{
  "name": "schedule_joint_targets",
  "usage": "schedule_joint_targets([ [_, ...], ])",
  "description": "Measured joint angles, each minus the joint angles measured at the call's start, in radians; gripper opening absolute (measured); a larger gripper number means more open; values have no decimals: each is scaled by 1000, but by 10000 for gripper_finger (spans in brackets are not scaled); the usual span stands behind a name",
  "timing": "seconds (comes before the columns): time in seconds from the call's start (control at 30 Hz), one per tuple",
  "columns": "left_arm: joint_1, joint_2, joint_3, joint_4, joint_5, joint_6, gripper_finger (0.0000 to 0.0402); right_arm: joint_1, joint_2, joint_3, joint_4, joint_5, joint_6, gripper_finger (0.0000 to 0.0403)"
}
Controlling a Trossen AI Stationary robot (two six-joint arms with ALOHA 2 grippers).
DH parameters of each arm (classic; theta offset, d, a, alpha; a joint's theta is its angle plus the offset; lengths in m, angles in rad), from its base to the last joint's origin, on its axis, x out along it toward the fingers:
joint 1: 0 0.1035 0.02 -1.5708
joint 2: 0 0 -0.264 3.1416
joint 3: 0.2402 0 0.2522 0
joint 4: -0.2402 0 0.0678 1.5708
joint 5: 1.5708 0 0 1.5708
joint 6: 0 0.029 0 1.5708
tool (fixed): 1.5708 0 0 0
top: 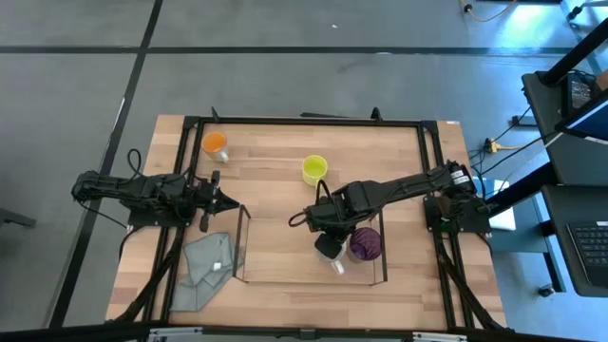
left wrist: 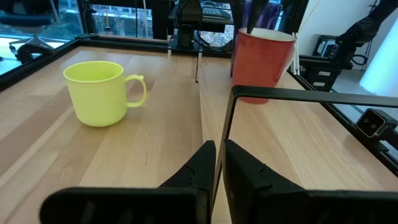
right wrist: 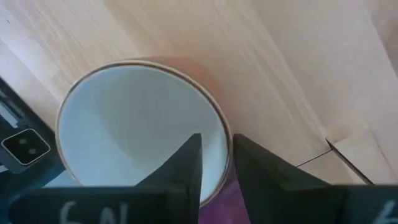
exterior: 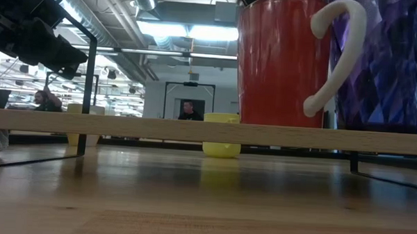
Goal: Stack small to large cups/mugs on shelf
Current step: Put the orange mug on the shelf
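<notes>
While the red mug (right wrist: 140,130) stands on the shelf (top: 243,249), right fingers (right wrist: 183,165) straddle its rim, parted.

Looks like a robotics lab or open industrial workspace. Bare ceiling ducts (exterior: 121,17) and strip lights (exterior: 190,31) overhead in the low view. Grey concrete floor (top: 76,85) all round a framed wooden table (top: 275,199) seen from above. At three o'clock, a desk with keyboard (top: 591,249) and trailing cables. People (exterior: 188,111) seated at workstations far behind.
</notes>
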Motion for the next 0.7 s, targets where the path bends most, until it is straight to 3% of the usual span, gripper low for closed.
schedule_joint_targets([
  [0.37, 0, 0, 0, 0, 0, 0, 25, 1, -1, 0, -26, 87, -34, 93],
  [0.7, 0, 0, 0, 0, 0, 0, 25, -3, -3, 54, -28, 93, -58, 93],
])
